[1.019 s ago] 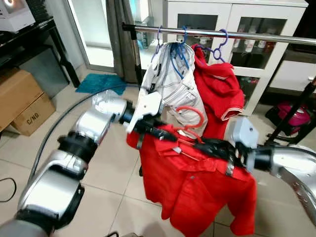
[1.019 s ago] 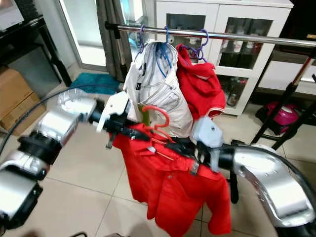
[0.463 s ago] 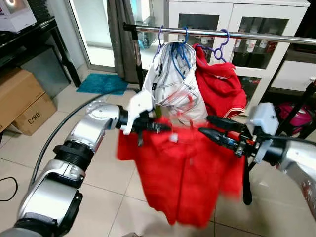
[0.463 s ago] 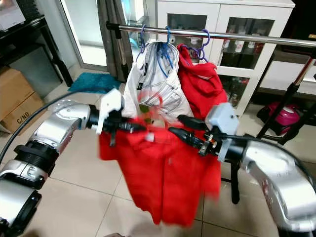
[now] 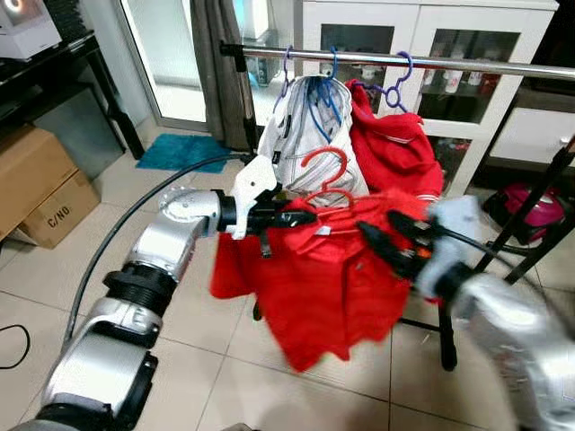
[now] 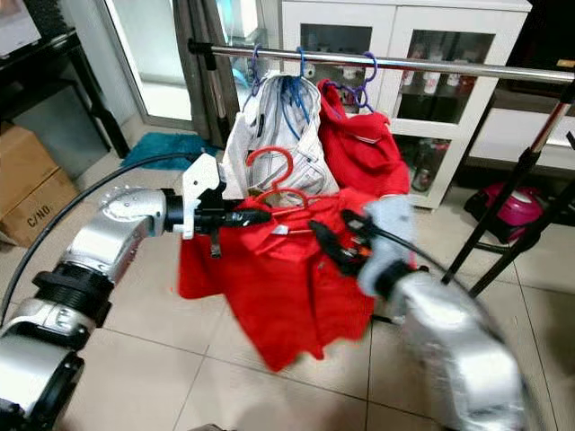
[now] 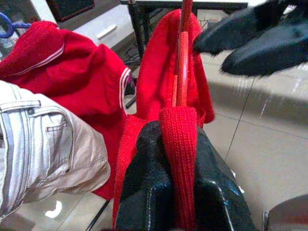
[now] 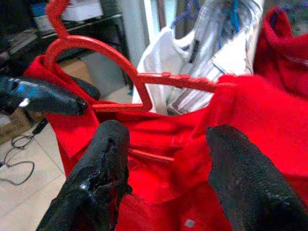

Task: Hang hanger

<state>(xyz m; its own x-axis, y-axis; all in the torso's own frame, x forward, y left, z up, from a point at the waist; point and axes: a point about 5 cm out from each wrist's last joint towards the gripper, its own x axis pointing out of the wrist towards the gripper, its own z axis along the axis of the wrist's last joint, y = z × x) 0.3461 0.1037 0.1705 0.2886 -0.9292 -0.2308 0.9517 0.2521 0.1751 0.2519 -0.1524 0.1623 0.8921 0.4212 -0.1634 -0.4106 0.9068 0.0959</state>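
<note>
The red shirt (image 5: 332, 278) hung from a red hanger (image 5: 325, 171) held below the metal rail (image 5: 422, 63), in front of the white trousers (image 5: 310, 126) and another red garment (image 5: 395, 148) already hanging near the rail's left end. The left gripper (image 5: 292, 218) was clamped on the shirt's shoulder and the hanger arm inside it, its silver arm reaching forward and roughly level. The right gripper (image 8: 166, 159) hovered at the shirt's other shoulder, fingers (image 8: 103, 159) apart and holding nothing, its arm blurred.

The likeliest trouble, I judged, was the one-sided hold: with a single clamp at one shoulder the hanger could tip and the shirt slide off its free arm. The hook might also snag the crowded blue and purple hangers (image 5: 395, 85) instead of catching the rail.
</note>
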